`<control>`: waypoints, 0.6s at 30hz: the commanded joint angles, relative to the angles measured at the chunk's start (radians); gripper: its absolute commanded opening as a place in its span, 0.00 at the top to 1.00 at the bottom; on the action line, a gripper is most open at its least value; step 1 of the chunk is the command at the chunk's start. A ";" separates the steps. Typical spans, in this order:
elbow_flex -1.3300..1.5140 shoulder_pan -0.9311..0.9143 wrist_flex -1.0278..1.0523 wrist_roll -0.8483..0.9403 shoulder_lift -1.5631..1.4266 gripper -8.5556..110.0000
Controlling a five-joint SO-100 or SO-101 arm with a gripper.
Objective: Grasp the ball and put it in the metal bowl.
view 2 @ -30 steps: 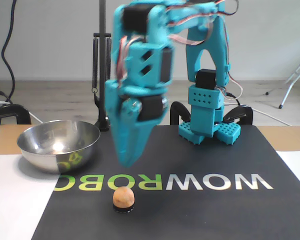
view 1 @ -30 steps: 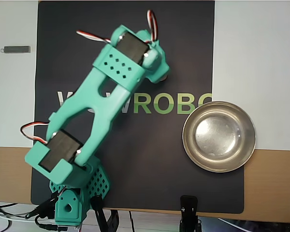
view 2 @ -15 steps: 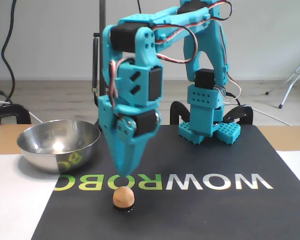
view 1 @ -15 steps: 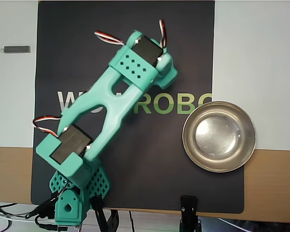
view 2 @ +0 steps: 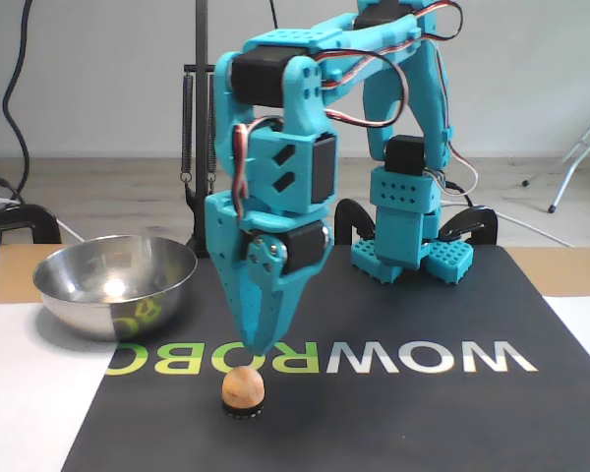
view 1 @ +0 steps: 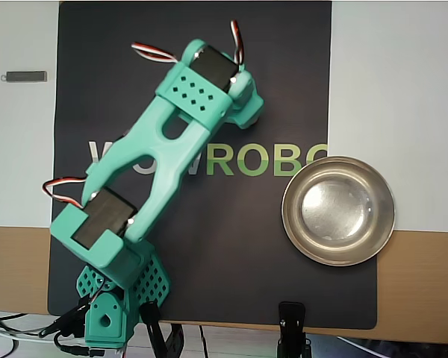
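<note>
The peach-orange ball [view 2: 243, 384] sits on a small black ring on the dark mat, near the front in the fixed view. My teal gripper [view 2: 259, 346] points straight down just above the ball and slightly to its right, not touching it. Its fingers are pressed together into one point with nothing between them. The metal bowl [view 2: 115, 285] stands on the left of the mat in that view, with nothing in it. Seen from overhead, the bowl [view 1: 338, 210] lies at the right and my arm [view 1: 172, 142] hides both the ball and the fingertips.
The arm's base [view 2: 408, 241] stands at the back of the black mat [view 2: 403, 413] with its WOWROBO lettering. A black stand pole [view 2: 202, 128] rises behind the bowl. A small grey bar [view 1: 26, 75] lies on the white sheet at upper left, and a black clamp [view 1: 293, 321] grips the near edge.
Over the last second the gripper has come down toward the ball, and in the last half second its tip shifted slightly right in the fixed view. Ball and bowl have not moved.
</note>
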State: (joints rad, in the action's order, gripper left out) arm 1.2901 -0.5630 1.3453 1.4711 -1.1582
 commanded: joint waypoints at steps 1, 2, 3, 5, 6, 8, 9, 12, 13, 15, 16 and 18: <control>-0.041 0.002 -0.003 0.003 0.009 0.92; -0.041 0.002 -0.003 0.003 0.017 0.92; -0.041 0.002 -0.003 0.005 0.026 0.92; -0.043 0.002 -0.003 0.006 0.040 0.92; -0.043 0.003 -0.003 0.006 0.046 0.92; -0.057 0.003 -0.003 0.006 0.055 0.92; -0.069 0.003 -0.003 0.005 0.058 0.92; -0.109 -0.003 -0.003 -0.002 0.067 0.92; -0.118 -0.003 -0.003 -0.002 0.071 0.92; -0.133 -0.005 -0.003 -0.002 0.077 0.92; -0.137 -0.006 -0.003 -0.002 0.080 0.92; -0.140 -0.006 -0.003 -0.002 0.086 0.92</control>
State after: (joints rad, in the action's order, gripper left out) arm 1.1996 -0.5676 1.3407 1.4711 -1.0692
